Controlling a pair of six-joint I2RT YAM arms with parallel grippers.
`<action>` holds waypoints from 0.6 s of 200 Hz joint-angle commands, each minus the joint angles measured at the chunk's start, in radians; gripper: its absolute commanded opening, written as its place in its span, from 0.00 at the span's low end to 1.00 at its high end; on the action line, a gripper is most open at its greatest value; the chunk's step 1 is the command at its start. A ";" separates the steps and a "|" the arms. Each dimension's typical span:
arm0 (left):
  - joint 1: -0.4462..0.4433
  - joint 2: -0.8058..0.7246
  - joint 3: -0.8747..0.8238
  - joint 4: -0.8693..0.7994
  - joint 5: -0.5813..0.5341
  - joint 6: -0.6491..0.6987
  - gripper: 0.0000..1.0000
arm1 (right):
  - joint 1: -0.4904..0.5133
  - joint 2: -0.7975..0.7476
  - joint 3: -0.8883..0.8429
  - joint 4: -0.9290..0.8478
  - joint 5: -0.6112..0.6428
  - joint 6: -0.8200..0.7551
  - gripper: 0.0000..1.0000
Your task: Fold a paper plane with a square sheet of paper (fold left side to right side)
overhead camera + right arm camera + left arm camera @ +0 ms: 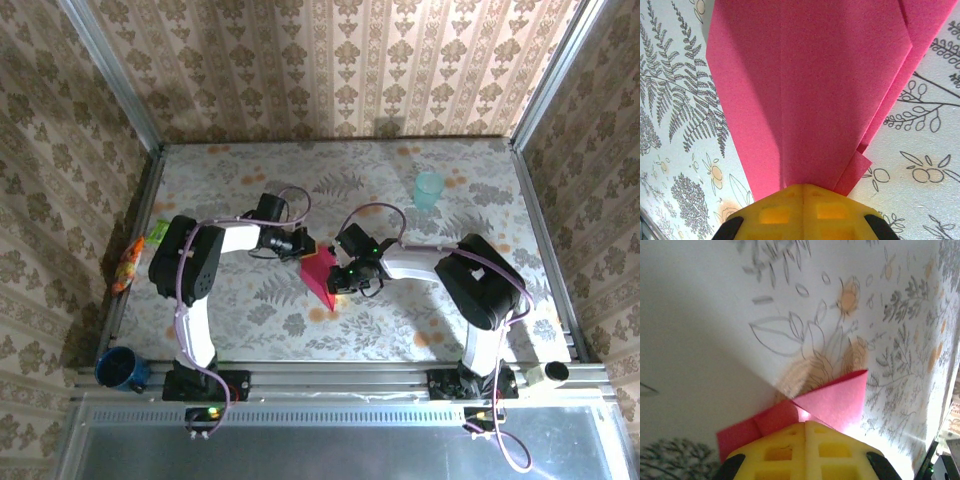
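Clearly, the left pincer (pixel 805 426) has its yellow fingers pressed together with no gap. They are at a folded corner of the narrow, pointed, magenta-red paper plane (pixel 832 401). In the left wrist view one flap of it rises just past the fingertips, and a lower flap lies to the left.

The right pincer (pixel 803 187) is likewise closed tight, nipping the narrow end of the same plane. From there the paper fans out away from the fingers, with a straight centre crease and layered edges on its right side.

From above, the left pincer (pixel 303 245) is at the upper end of the paper and the right pincer (pixel 338 280) meets its right edge. The plane (pixel 320 272) thus sits between the two, near the middle of the floral-patterned desk (pixel 400 330), with its point toward the near edge. Whether it rests on the surface or is lifted clear I cannot tell.

Well apart, a pale teal plastic cup (pixel 428 189) stands upright toward the far right. Small green-and-orange packets (pixel 130 262) lie at the left edge, and a dark blue mug (pixel 120 368) sits beside the near left corner.
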 commanded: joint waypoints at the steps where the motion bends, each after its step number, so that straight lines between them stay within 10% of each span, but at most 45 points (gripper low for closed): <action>1: 0.069 0.049 0.037 0.006 -0.127 0.057 0.00 | -0.012 0.103 -0.084 -0.226 0.200 -0.018 0.00; 120: 0.006 -0.233 -0.082 0.000 -0.012 0.097 0.00 | -0.039 0.053 -0.086 -0.145 0.111 0.002 0.00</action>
